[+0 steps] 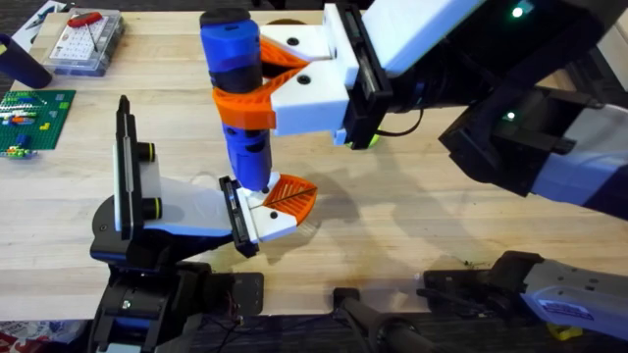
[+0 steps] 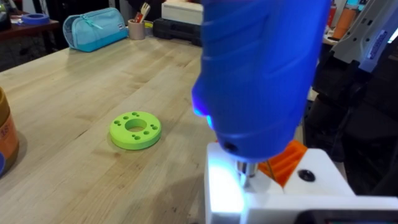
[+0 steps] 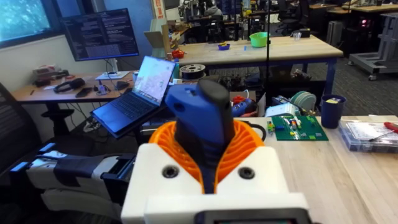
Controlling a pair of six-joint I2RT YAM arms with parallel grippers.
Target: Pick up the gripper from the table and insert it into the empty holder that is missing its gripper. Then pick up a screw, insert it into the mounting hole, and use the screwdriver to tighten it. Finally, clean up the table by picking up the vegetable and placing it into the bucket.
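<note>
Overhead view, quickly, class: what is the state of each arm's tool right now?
Left tool: closed.
Right tool: closed, holding the screwdriver.

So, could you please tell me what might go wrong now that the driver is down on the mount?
1. The screwdriver is held high on its body by the right hand, so its thin tip could tilt or slip off the holder.
2. Downward pressure may shift the holder, which juts out unsupported.
3. The orange gripper sits beside the tip and could be scraped.
</note>
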